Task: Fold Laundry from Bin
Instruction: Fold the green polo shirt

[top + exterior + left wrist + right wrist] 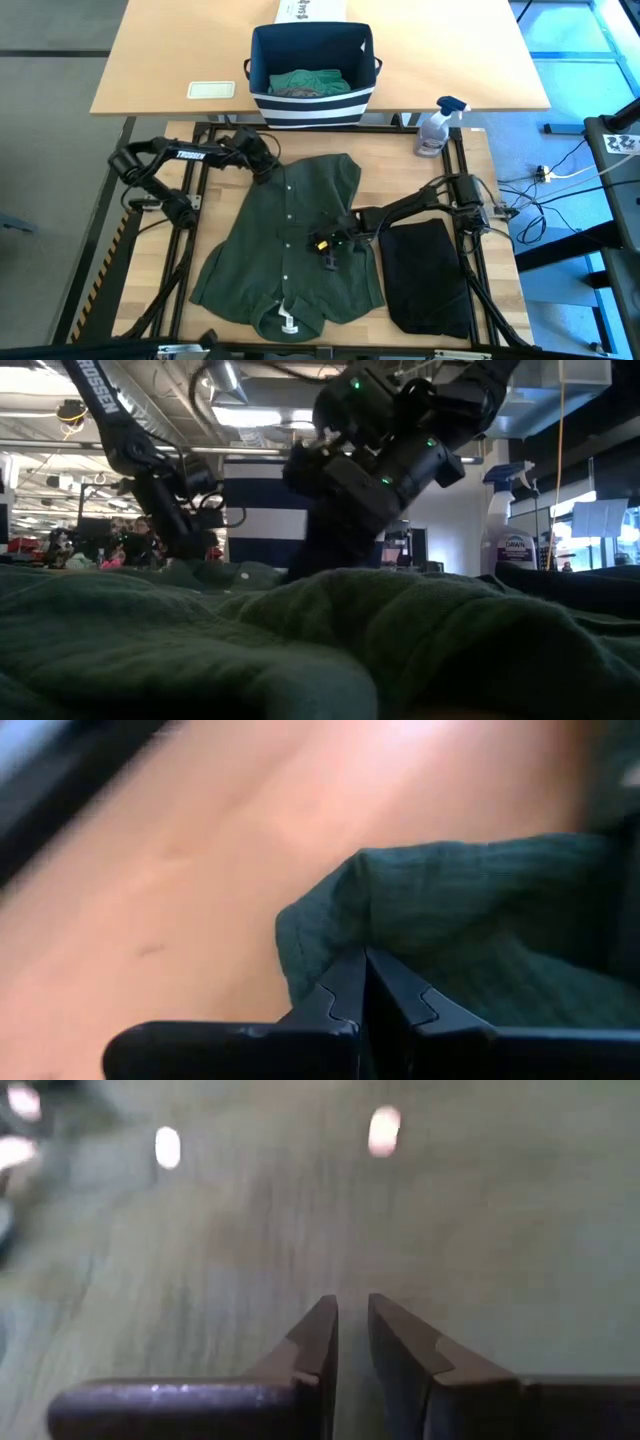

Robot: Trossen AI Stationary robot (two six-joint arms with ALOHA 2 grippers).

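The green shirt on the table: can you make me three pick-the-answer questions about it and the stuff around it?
1. Where is the spray bottle?
A. inside the bin
B. by the table's far right corner
C. on the shirt

2. What colour is the folded cloth beside the green shirt?
A. black
B. white
C. red

3. What is the left claw doing?
A. hanging wide open
B. holding the bottle
C. pinching an edge of the shirt

Answers:
1 B: the bottle stands at the far right of the table, near the bin.
2 A: the cloth to the shirt's right is black.
3 C: in the left wrist view the fingers meet on a fold of green cloth.
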